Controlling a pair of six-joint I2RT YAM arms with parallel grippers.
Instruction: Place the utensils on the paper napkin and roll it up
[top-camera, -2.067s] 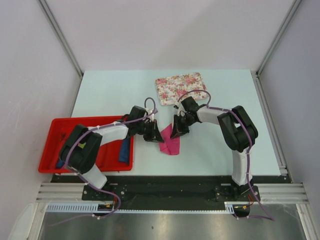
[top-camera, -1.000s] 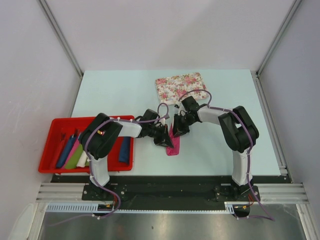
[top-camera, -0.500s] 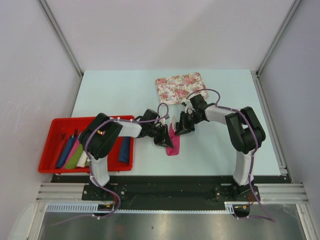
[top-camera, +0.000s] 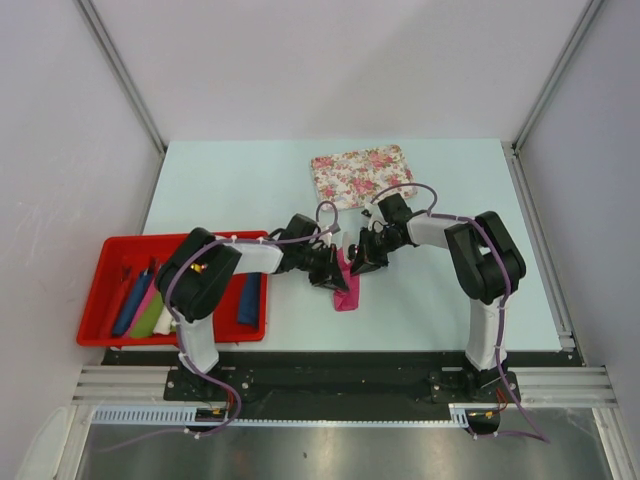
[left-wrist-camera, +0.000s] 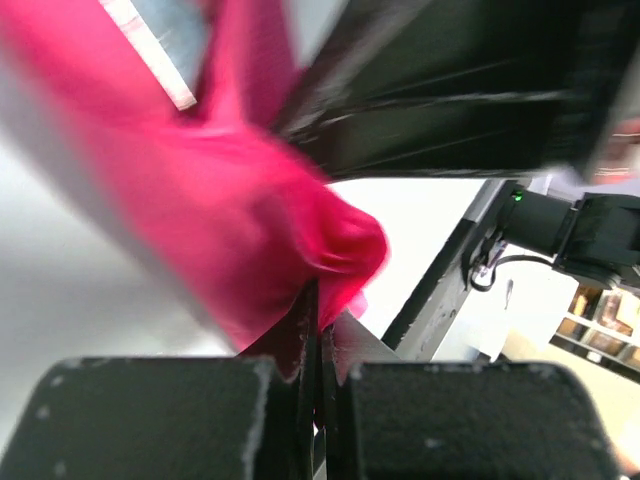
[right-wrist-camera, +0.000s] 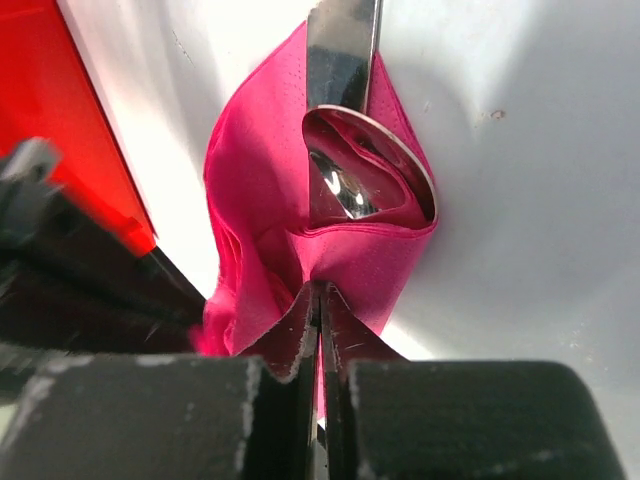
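Note:
The magenta-pink paper napkin lies partly folded on the table between both grippers. In the right wrist view the napkin wraps around silvery utensils, a spoon bowl and a flat handle sticking out of its open end. My right gripper is shut on a fold of the napkin's edge. In the left wrist view my left gripper is shut on the napkin from the other side. From above, the left gripper and right gripper sit close together over the napkin.
A floral mat lies behind the grippers. A red tray at the left holds blue, green and pink rolls. The table's near edge runs just below the napkin.
The left arm moved a little right at the napkin and stayed shut. The napkin has narrowed into a tighter fold. The right arm shifted slightly.

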